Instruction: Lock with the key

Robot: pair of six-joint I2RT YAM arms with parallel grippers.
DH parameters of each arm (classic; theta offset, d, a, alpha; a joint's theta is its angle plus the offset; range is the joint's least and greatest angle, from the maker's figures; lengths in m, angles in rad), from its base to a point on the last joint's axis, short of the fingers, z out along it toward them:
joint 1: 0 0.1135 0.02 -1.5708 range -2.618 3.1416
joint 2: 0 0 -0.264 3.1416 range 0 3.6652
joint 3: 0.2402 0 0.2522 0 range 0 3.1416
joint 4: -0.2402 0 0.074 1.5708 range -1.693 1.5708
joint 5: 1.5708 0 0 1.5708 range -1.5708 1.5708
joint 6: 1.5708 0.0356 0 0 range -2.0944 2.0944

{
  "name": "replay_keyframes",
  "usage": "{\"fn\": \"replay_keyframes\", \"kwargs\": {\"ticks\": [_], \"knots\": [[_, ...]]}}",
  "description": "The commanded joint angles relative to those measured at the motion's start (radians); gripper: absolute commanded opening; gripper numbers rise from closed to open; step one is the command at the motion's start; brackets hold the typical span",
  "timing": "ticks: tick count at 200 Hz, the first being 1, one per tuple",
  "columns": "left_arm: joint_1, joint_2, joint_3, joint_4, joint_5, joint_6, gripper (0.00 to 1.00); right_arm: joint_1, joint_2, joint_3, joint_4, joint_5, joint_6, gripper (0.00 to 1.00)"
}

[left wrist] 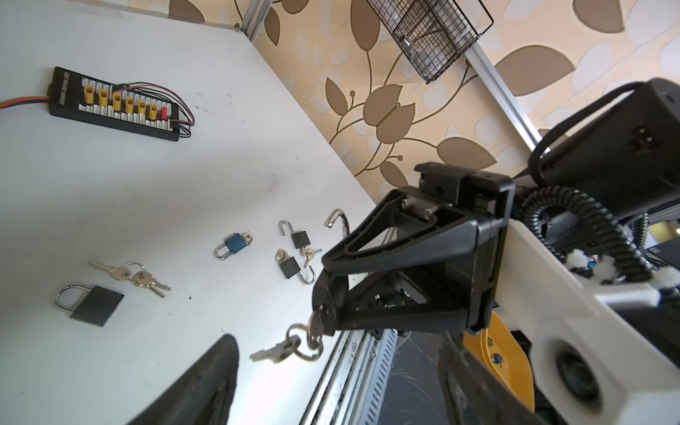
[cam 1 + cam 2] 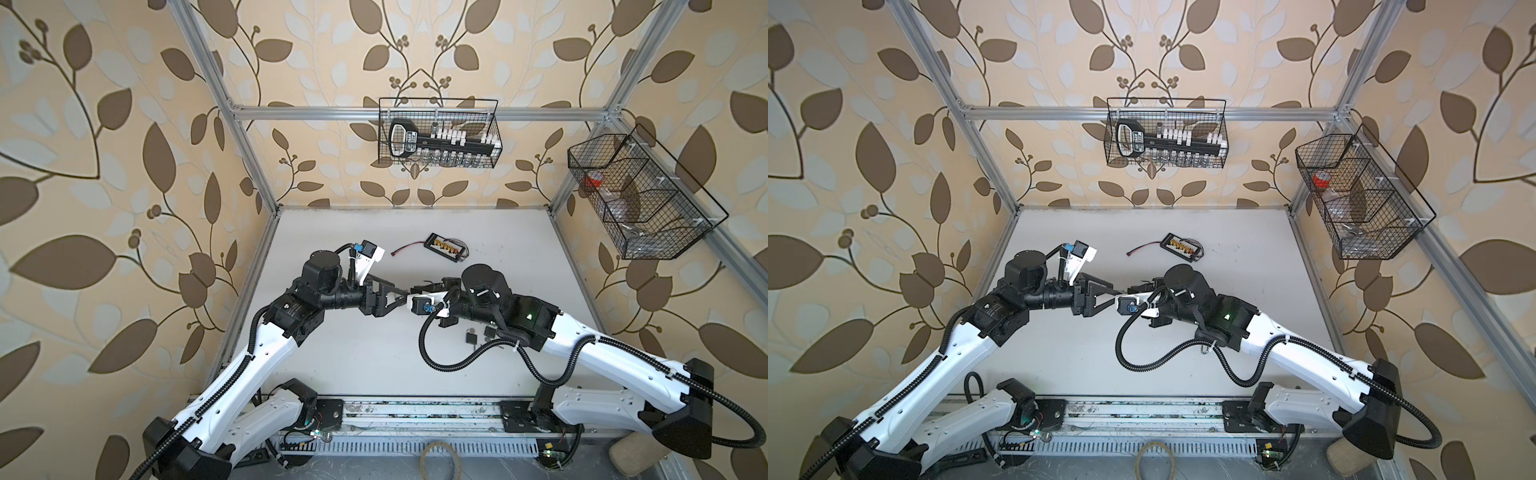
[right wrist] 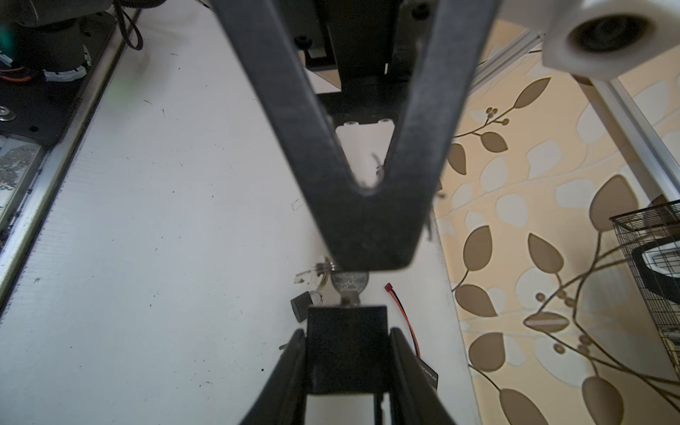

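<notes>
My right gripper (image 3: 347,331) is shut on a black padlock (image 3: 347,353), whose body sits square between the two fingers. A silver key (image 3: 349,285) stands in the padlock's end. In the left wrist view that key (image 1: 317,323) carries a ring with a second key (image 1: 279,349) dangling from it. My left gripper (image 1: 338,342) is open, its fingers (image 1: 217,379) wide apart on either side of the key and touching nothing. In both top views the left gripper (image 2: 405,296) (image 2: 1115,296) meets the right one tip to tip above mid-table.
On the table lie a large black padlock (image 1: 92,303), a pair of keys (image 1: 132,276), a blue padlock (image 1: 233,245), two small open black padlocks (image 1: 300,239) (image 1: 292,266) and a black connector board (image 2: 446,246). Wire baskets (image 2: 438,133) (image 2: 640,195) hang on the frame.
</notes>
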Motion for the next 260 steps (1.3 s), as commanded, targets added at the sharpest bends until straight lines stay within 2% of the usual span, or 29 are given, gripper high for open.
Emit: {"fn": "replay_keyframes", "kwargs": {"ticks": [1, 42, 63, 140, 222, 255, 260], "knots": [[-0.015, 0.007, 0.037, 0.033, 0.012, 0.037, 0.78, -0.001, -0.011, 0.032, 0.03, -0.053, -0.018, 0.0], [-0.035, 0.035, 0.048, 0.042, 0.013, 0.042, 0.78, -0.001, -0.012, 0.027, 0.031, -0.081, -0.019, 0.0], [-0.057, 0.054, 0.055, 0.051, 0.011, 0.04, 0.74, -0.001, -0.019, 0.018, 0.047, -0.09, -0.015, 0.0], [-0.101, 0.075, 0.055, 0.073, -0.009, 0.028, 0.4, -0.002, -0.037, -0.005, 0.062, -0.083, -0.018, 0.0], [-0.109, 0.067, 0.048, 0.075, -0.019, 0.022, 0.16, -0.001, -0.042, -0.012, 0.065, -0.089, -0.019, 0.0], [-0.109, 0.062, 0.045, 0.076, -0.029, 0.015, 0.0, -0.002, -0.043, -0.013, 0.068, -0.098, -0.012, 0.0], [-0.108, 0.059, 0.044, 0.077, -0.031, 0.015, 0.0, -0.001, -0.046, -0.012, 0.069, -0.1, -0.009, 0.0]]}}
